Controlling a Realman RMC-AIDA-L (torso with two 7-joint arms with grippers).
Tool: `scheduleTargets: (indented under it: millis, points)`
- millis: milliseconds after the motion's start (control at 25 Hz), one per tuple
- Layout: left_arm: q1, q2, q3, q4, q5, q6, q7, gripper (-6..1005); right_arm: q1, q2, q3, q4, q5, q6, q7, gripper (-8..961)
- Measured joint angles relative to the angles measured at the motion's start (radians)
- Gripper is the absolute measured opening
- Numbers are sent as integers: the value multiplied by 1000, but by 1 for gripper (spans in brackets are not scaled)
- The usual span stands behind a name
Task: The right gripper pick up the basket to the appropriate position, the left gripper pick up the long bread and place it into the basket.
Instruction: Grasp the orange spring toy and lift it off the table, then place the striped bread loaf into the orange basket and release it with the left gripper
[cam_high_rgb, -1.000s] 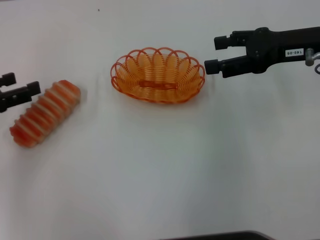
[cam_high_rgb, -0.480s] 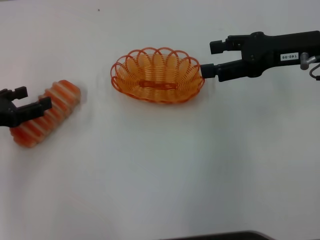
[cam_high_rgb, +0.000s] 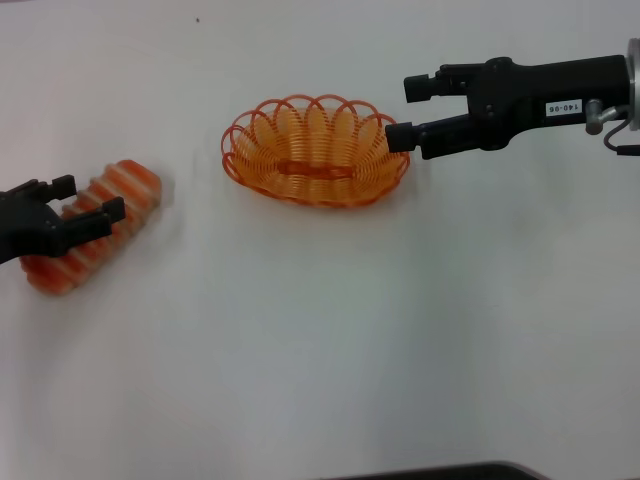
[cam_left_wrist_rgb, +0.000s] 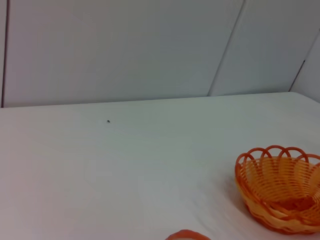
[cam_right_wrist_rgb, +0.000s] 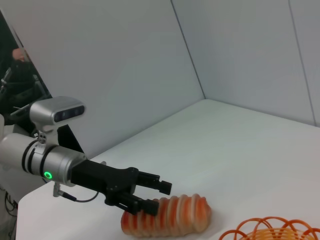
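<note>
At oval orange looped-wire basket (cam_high_rgb: 316, 150) right rim: labelled black right gripper (cam_high_rgb: 408, 111) spread, still above rim; seat over it, then clamp. Unlabelled black left gripper (cam_high_rgb: 92, 198) spread over striped orange-red long bread (cam_high_rgb: 92, 226); centre first.

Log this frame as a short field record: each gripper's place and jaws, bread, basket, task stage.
left gripper: jaws open, straddling the long bread at the table's left edge
right gripper: jaws open, lower fingertip at the right rim of the basket
long bread: lying on the white table, not lifted
basket: upright, empty
stage: neither object grasped yet
</note>
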Motion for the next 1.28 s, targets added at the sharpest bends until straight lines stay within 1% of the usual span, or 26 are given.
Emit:
scheduleTargets:
  millis: [80, 560, 720, 960, 1280]
  points:
    - [-8, 2, -1, -29, 0, -21, 17, 842, 4, 1, -1, 8, -2, 0, -2, 959]
    - [-22, 4, 0, -85, -1, -108, 87, 841, 30, -3, 7, 26, 2, -1, -3, 959]
    - [-22, 3, -3, -89, -1, -111, 90, 841, 35, -3, 8, 26, 2, 0, -3, 959]
    - [-10, 0, -5, -90, -8, -103, 119, 689, 39, -3, 8, 27, 3, 13, -3, 958]
    - [7, 6, -16, -70, -87, -32, 122, 608, 40, -6, 2, 27, 2, 15, -2, 958]
